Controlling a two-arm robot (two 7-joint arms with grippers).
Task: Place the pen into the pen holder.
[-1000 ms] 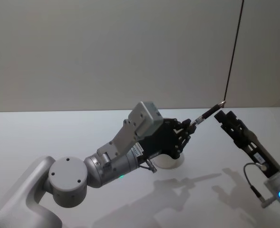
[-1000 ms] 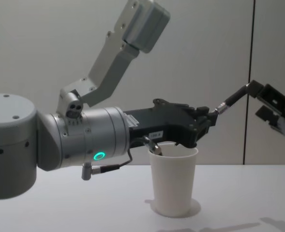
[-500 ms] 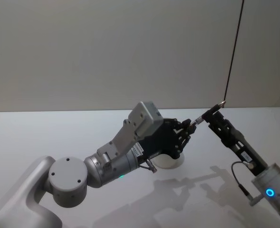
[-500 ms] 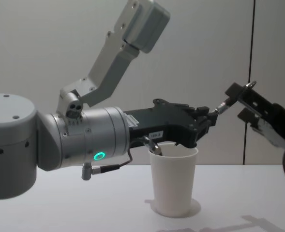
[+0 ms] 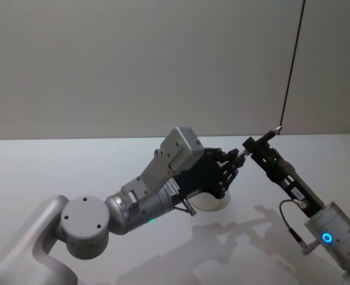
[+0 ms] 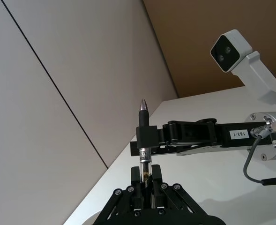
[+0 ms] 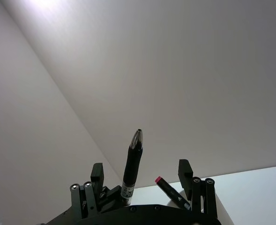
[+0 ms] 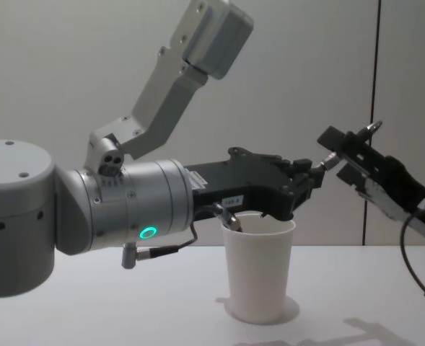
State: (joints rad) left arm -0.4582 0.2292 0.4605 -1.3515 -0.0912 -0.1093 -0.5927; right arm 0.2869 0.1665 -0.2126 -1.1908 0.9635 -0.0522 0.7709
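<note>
1. From the head view I get just a sliver of the cup (image 5: 216,203); the left gripper (image 5: 237,159) covers the rest.
2. The lower end of the pen (image 5: 274,130) is buried between the left gripper's clamped fingers.
3. The right gripper (image 5: 256,145) crosses the pen's middle there, leaving me the tip and part of the barrel.
4. In the chest view the right arm (image 8: 407,198) runs off the right edge.
5. In the right wrist view a red-tipped piece (image 7: 159,180) sits beside the pen; I can't tell what it is.
</note>
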